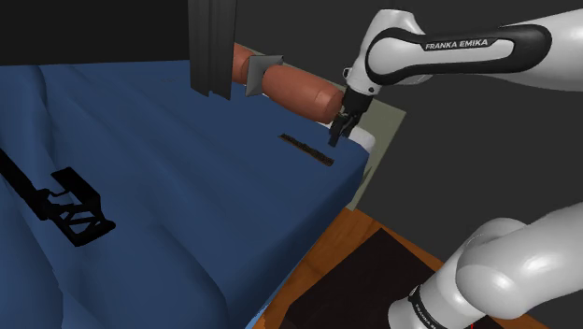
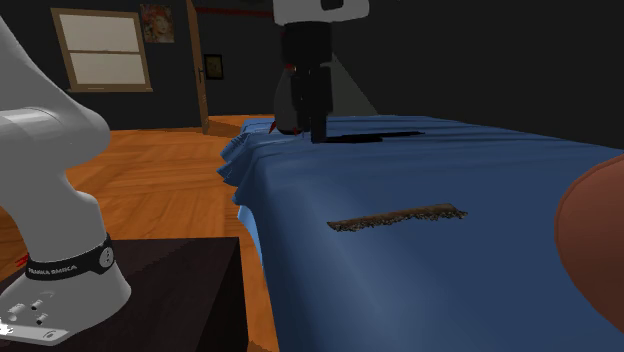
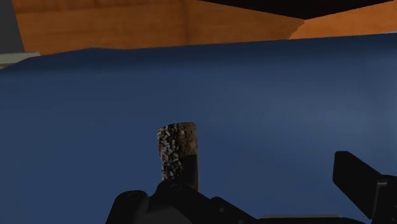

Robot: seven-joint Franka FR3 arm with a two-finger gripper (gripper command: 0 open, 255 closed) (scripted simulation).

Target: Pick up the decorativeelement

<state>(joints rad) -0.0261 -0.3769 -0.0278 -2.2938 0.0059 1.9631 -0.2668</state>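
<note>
Blue bedcover (image 1: 187, 187) spreads in soft folds across most of the shoulder view, with orange wooden floor (image 1: 322, 248) beyond its near right edge. The white arm (image 1: 448, 42) reaches in from that view's right toward the cover's far right corner. A brown cylindrical bolster (image 1: 299, 89) lies along the far side of the cover, and a black wire frame (image 1: 70, 210) rests on it at the shoulder view's left. The decorative element (image 1: 306, 150), a thin dark brown speckled strip, lies flat on the cover near its right edge, just nearer than the bolster. The black gripper (image 1: 334, 135) hangs low at the strip's right end, fingers parted and clasping nothing. In the wrist view the strip's tip shows partly hidden behind the left finger.
</note>
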